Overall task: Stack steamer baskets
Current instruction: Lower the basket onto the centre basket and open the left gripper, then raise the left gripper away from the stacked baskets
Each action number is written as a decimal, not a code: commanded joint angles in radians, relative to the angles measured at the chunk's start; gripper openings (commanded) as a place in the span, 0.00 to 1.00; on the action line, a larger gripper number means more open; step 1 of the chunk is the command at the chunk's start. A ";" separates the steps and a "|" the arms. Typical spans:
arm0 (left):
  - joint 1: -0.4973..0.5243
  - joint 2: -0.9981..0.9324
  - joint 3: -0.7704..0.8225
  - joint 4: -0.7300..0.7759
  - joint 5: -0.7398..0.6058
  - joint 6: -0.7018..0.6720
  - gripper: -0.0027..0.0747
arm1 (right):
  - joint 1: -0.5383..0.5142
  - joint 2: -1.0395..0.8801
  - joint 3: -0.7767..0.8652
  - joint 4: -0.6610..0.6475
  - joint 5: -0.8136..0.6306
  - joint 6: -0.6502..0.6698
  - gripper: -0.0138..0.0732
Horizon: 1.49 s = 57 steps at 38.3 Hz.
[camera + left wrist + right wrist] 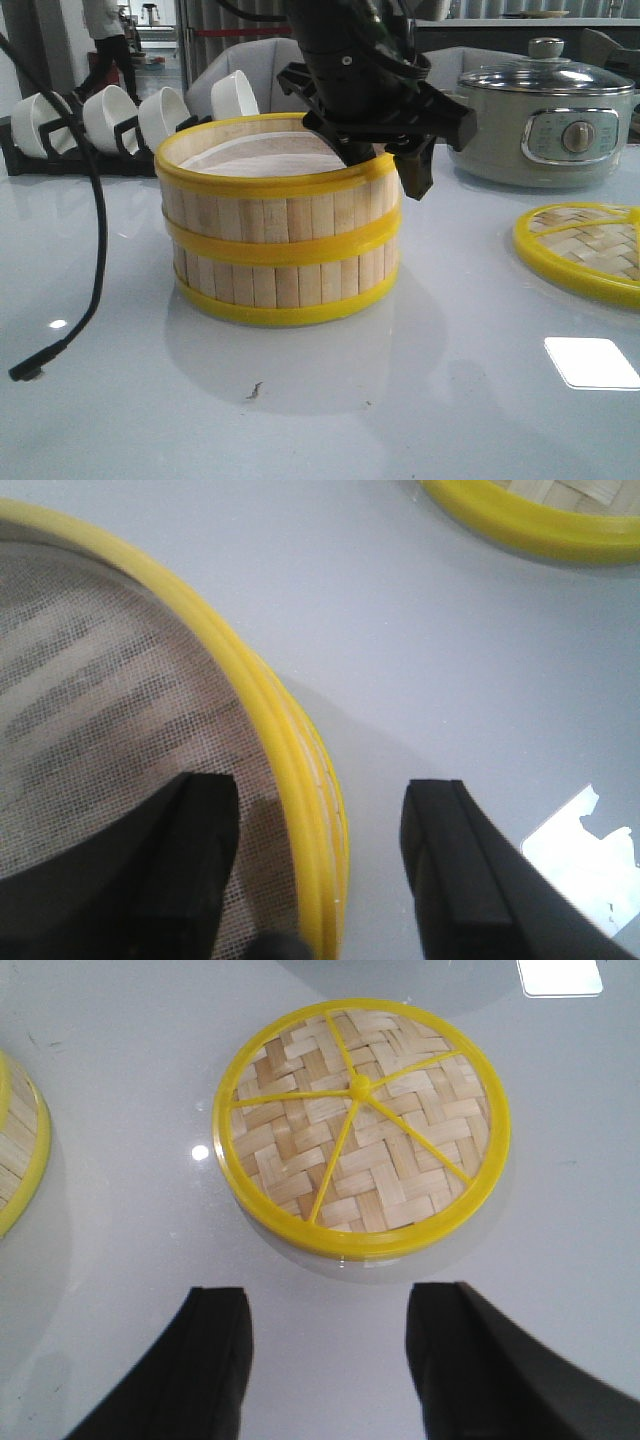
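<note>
Releasing cleanly is what this step seems to call for, since the two steamer baskets [279, 235] already sit one on the other near the middle of the table [420, 400], their yellow rims lined up all round as far as the front view shows.

Our left gripper [320, 865] straddles the upper basket's rim at its right side, one finger inside over the white liner [110, 700] and one outside; the jaws stand wide, with a gap on both sides of the rim, so nothing is held. We judge the safest exit is straight up, keeping the inner finger clear of the liner and rim so the top basket is not dragged off centre.

Our right gripper [330, 1360] hovers with jaws wide and empty over the woven lid [360, 1125] toward the table's right edge. Beyond, at the far edge, stand the electric pot [545, 125] and a rack of white cups [130, 115].
</note>
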 commanded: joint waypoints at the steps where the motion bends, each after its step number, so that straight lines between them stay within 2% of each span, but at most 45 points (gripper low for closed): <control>1: -0.006 -0.064 -0.052 0.014 -0.021 0.002 0.62 | 0.000 -0.006 -0.035 0.000 -0.069 -0.005 0.69; 3: -0.006 -0.064 -0.072 0.016 0.009 0.002 0.61 | 0.000 -0.006 -0.035 0.000 -0.069 -0.005 0.69; 6: -0.006 -0.066 -0.118 0.045 0.069 0.002 0.53 | 0.000 -0.006 -0.035 0.000 -0.069 -0.005 0.69; 9: -0.004 -0.077 -0.159 0.076 0.102 0.002 0.37 | 0.000 -0.006 -0.035 0.000 -0.069 -0.005 0.69; 12: 0.011 -0.094 -0.194 0.084 0.109 0.002 0.15 | 0.000 -0.006 -0.035 0.000 -0.069 -0.005 0.69; 13: 0.021 -0.102 -0.206 0.086 0.110 0.002 0.13 | 0.000 -0.006 -0.035 0.000 -0.069 -0.005 0.69; 15: 0.039 -0.118 -0.222 0.089 0.110 0.002 0.17 | 0.000 -0.006 -0.035 0.000 -0.069 -0.005 0.69; 20: 0.117 -0.175 -0.246 0.089 0.116 0.002 0.15 | 0.000 -0.006 -0.035 0.000 -0.069 -0.005 0.69; 30: 0.351 -0.339 -0.246 0.074 0.126 -0.038 0.15 | 0.000 -0.006 -0.035 0.000 -0.065 -0.005 0.69; 39: 0.533 -0.526 -0.164 0.054 0.124 -0.049 0.15 | 0.000 -0.006 -0.035 0.000 -0.065 -0.005 0.69; 47: 0.611 -0.749 0.088 0.052 0.028 -0.093 0.15 | 0.000 -0.006 -0.035 0.000 -0.064 -0.005 0.69; 57: 0.620 -1.049 0.503 0.056 -0.110 -0.133 0.15 | 0.000 -0.006 -0.035 0.000 -0.061 -0.005 0.69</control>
